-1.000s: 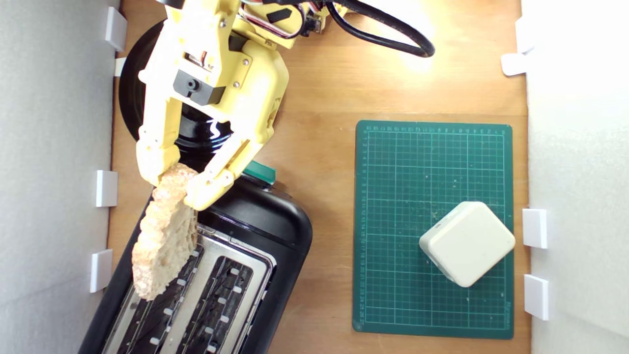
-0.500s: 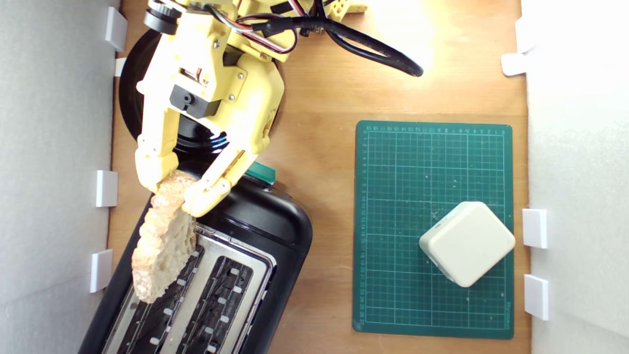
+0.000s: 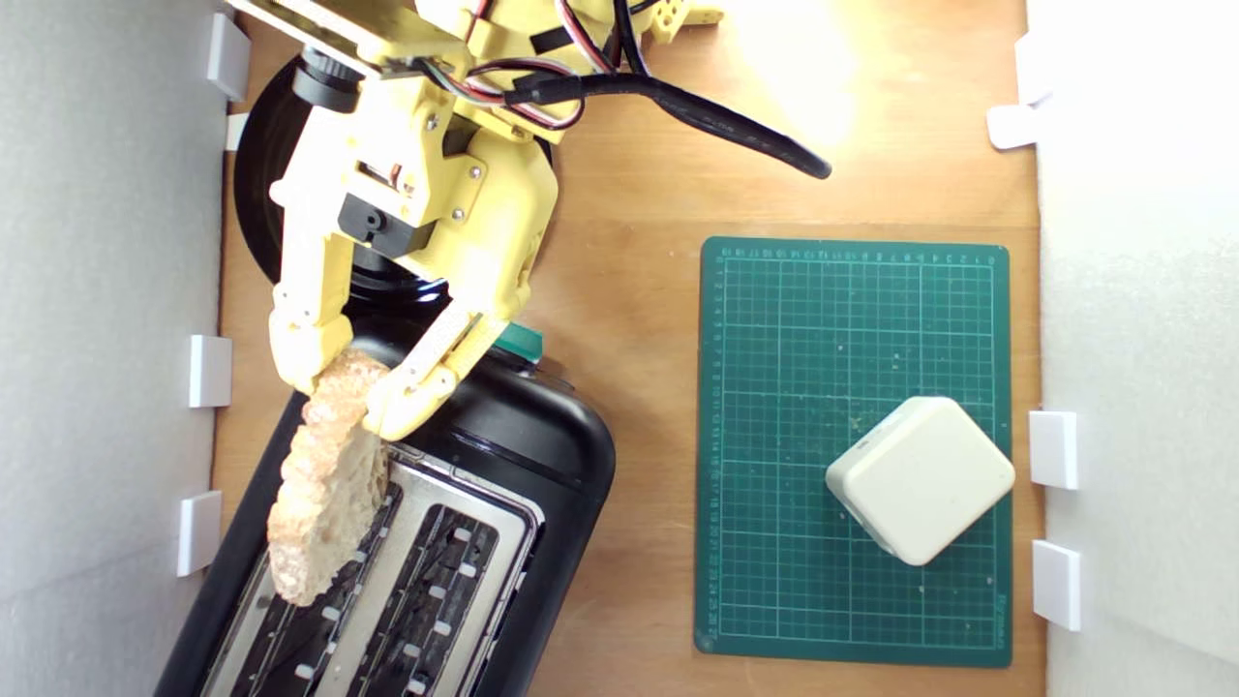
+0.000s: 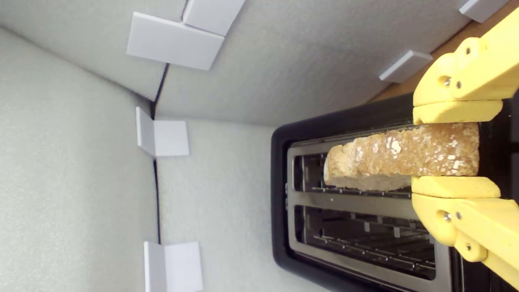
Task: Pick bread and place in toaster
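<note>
A rough slice of bread [image 3: 327, 494] with brown crust and pale holey crumb hangs edge-down over the slot of the black toaster [image 3: 523, 455] nearest the exterior view's left. My yellow gripper [image 3: 347, 385] is shut on the bread's upper end. In the wrist view the bread [image 4: 399, 156] lies lined up along that slot, pinched between my two yellow fingers [image 4: 456, 111], with the toaster [image 4: 279, 194] below it. The toaster's green lever knob [image 3: 518, 341] pokes out beside my gripper. I cannot tell whether the bread's lower tip touches the slot.
A round black plate [image 3: 254, 203] lies under the arm at the back left. A green cutting mat [image 3: 774, 387] on the exterior view's right carries a cream rounded block [image 3: 920, 479]. White foam walls [image 3: 97, 387] with clips close in both sides; a black cable [image 3: 716, 121] trails over the wood.
The gripper and bread have shifted slightly toward the exterior view's bottom and lower over the toaster's left slot. The wrist has pitched, and the cable has moved down.
</note>
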You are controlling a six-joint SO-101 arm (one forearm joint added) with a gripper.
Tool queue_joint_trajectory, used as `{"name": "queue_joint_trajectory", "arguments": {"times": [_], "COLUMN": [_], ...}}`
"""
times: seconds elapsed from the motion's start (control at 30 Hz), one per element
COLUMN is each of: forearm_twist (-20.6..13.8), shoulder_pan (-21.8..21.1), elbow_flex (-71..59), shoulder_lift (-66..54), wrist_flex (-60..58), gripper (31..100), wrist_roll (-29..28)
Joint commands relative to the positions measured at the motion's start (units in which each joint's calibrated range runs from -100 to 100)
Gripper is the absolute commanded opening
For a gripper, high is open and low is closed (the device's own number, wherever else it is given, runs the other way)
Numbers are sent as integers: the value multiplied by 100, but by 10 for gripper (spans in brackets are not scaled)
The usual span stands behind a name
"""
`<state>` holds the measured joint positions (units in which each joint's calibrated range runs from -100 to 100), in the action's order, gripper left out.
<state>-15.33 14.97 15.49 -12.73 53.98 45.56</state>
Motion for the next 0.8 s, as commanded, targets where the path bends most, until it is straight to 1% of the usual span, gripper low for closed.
{"name": "queue_joint_trajectory", "arguments": {"times": [0.0, 0.13, 0.5, 0.6, 0.7, 0.77], "forearm_twist": [-45, -45, -54, 0, -36, -9], "shoulder_pan": [59, 75, 333, 333, 316, 316], "elbow_flex": [317, 317, 317, 317, 317, 317], "shoulder_lift": [33, 91, 424, 491, 757, 907], "wrist_flex": [-48, -48, -57, -57, -74, -304], "gripper": [555, 555, 555, 555, 555, 555], "wrist_roll": [40, 40, 45, 45, 45, 29]}}
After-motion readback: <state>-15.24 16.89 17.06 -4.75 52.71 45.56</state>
